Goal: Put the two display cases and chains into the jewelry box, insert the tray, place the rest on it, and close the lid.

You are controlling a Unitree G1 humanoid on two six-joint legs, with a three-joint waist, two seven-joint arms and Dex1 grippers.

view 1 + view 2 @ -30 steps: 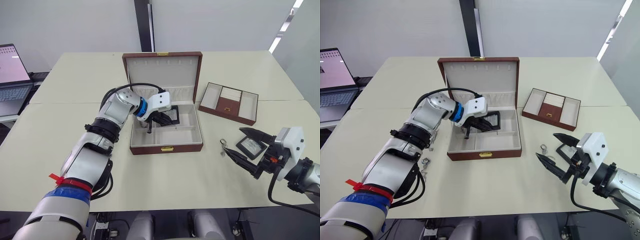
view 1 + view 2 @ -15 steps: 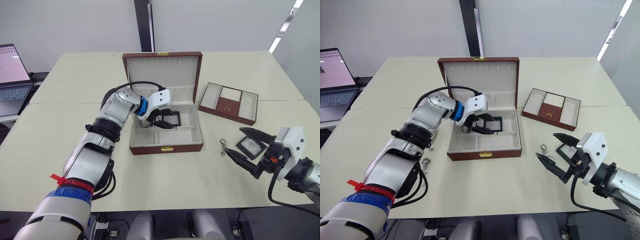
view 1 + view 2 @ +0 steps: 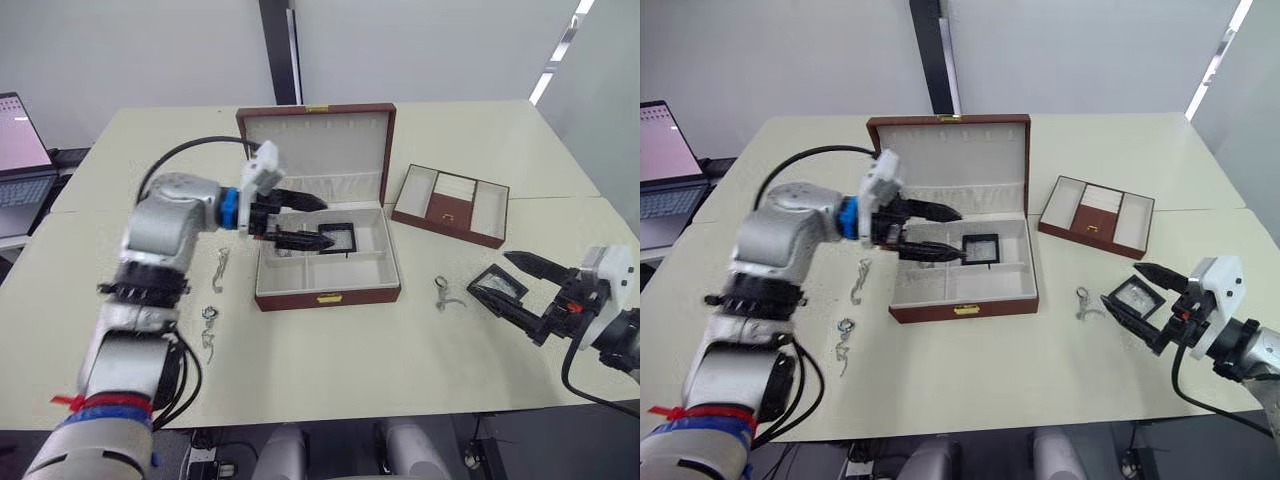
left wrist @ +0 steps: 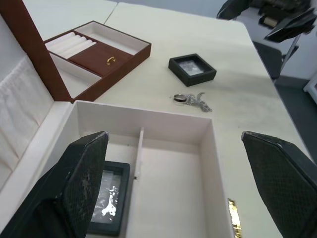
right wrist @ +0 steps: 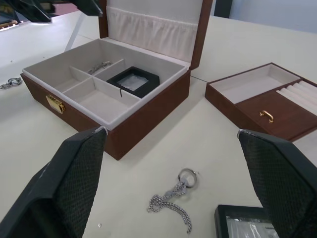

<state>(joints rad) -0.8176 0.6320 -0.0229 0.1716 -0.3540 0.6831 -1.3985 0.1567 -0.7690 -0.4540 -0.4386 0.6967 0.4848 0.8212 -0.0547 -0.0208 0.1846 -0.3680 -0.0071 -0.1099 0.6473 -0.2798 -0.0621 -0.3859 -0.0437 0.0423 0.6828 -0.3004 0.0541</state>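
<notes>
Surface: cream table, laptop beside it.
Grippers: left gripper and right gripper both gaped, empty.
Right wrist view: chain inside jewelry box.

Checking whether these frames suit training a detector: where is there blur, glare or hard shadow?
Left eye view: even light, soft shadows, bright ceiling strip at top right. Left wrist view: the near fingers look soft, the display case on the table crisp. Right wrist view: the fingers soft too, the chain sharp, no glare on the jewelry box.
</notes>
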